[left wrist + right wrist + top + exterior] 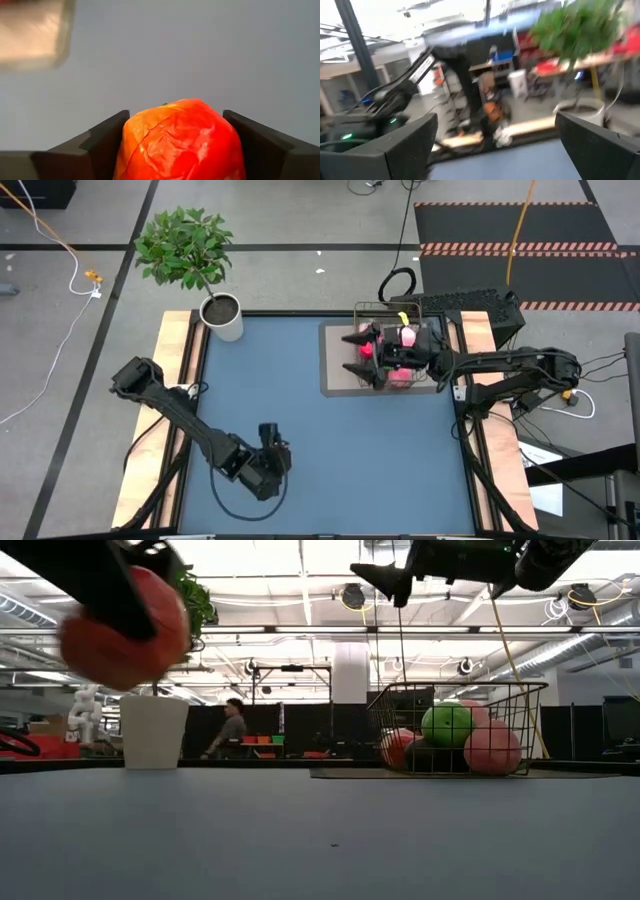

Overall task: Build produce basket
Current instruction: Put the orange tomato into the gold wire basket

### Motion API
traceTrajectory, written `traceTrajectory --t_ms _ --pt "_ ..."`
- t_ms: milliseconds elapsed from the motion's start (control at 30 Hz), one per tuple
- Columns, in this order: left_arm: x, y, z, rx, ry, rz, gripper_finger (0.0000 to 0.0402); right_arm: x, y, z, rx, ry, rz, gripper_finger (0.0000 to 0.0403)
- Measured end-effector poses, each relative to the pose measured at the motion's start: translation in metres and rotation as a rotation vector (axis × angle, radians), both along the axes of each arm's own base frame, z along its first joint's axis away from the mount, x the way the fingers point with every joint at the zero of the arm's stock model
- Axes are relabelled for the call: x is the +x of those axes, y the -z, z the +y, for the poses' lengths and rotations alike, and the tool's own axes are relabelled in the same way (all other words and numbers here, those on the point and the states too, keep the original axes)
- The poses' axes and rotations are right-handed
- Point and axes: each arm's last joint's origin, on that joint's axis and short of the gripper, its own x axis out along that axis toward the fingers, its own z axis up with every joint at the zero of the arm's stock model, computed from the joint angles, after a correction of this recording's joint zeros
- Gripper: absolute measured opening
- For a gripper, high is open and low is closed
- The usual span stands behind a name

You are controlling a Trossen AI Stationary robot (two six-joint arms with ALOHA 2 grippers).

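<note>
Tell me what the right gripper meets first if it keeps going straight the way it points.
Probably the potted plant. The right gripper, open above the basket, points across the table toward it, with nothing nearer in line. Its height is unclear, so it may pass over the pot.

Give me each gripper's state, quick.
Left gripper: shut on the red-orange fruit, lifted off the table.
Right gripper: open, empty, above the basket.

— Where's my left gripper (272, 463)?
— At seven o'clock, lifted, jaws clamped on something red-orange.
— And my right gripper (352, 352)?
— At one o'clock, arm stretched inward, raised, jaws spread wide, empty.
</note>
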Motion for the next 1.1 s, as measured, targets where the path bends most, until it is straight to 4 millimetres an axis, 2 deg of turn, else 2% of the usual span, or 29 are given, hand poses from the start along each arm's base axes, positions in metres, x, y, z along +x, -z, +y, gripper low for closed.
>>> traceTrajectory --t_ms 133,300,433,600,733,833,933,1100 --pt "0.014 -0.002 0.018 0.161 0.065 -0.025 0.033 0.004 0.011 0.014 0.096 -0.092 0.112 0.04" --pt "0.037 -0.01 0.044 0.391 0.099 -0.094 0.03 0.005 0.009 0.028 0.161 -0.156 0.102 0.04" --pt "0.053 -0.014 0.06 0.415 0.09 -0.162 0.0288 0.007 0.012 0.041 0.177 -0.202 0.131 0.04" --pt "0.063 -0.015 0.076 0.457 0.123 -0.178 0.03 0.006 0.031 0.061 0.197 -0.23 0.31 0.04" --pt "0.07 -0.02 0.077 0.475 0.164 -0.231 0.0315 0.003 0.041 0.071 0.204 -0.155 0.333 0.04" --pt "0.073 -0.025 0.073 0.493 0.223 -0.28 0.0304 0.0 0.048 0.076 0.216 -0.109 0.345 0.04" --pt "0.075 -0.03 0.068 0.508 0.28 -0.328 0.0289 -0.003 0.053 0.083 0.239 -0.128 0.351 0.04" --pt "0.079 -0.037 0.065 0.539 0.294 -0.397 0.0301 -0.006 0.064 0.095 0.273 -0.185 0.291 0.04"
